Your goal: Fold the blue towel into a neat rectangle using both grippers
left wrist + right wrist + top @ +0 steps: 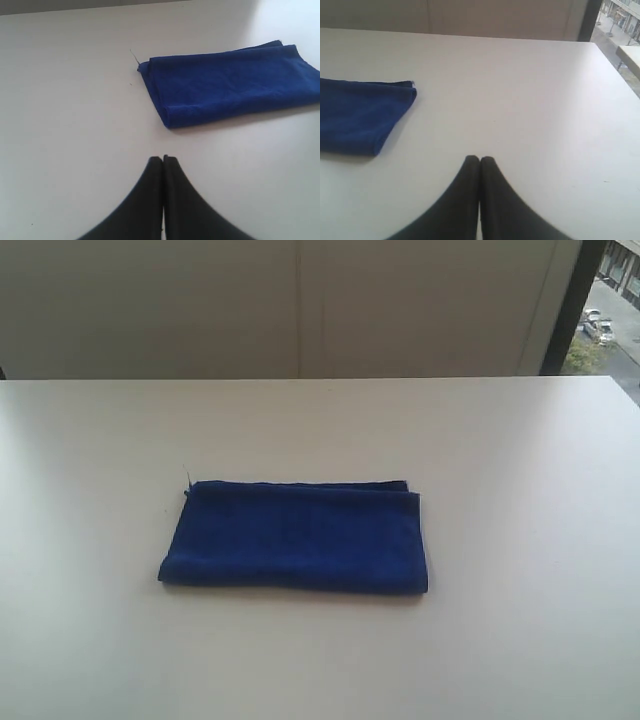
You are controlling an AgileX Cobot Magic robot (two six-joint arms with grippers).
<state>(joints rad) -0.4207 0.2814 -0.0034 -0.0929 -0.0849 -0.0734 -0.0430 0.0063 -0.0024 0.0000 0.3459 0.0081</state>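
White counter (pixel 520 540), pale wall behind it, and a window (pixel 605 325) strip at the far right showing a street and parked cars.

The blue towel (pixel 295 537) lies flat on the counter, a little left of centre in the exterior view. It is already doubled into a rectangle, with stacked layers showing along its far edge and right end. We judge the fold is about done.

The left gripper (pixel 163 159) is clenched, jaws pressed together and holding nothing, over bare counter near the towel's short end. The right gripper (pixel 480 159) is likewise clenched and empty, well apart from the towel's other end. Neither shows in the exterior view.

**Handling, as we judge it:**
- The cloth is plush, soft, light and limp.
- It will sag and drape once lifted.
- It looks neither slippery nor fragile, but the layers could slide out of line.
- The best hold is a pinch at the corners of one short end, one gripper per corner, taking all the layers together. The rounded folded edge looks thickest.

**Labels:** we see no brand or readable writing. A thin loose thread (pixel 187 478) sticks up at the far left corner. A pale line runs down the right end, and we cannot tell if it is a tag.
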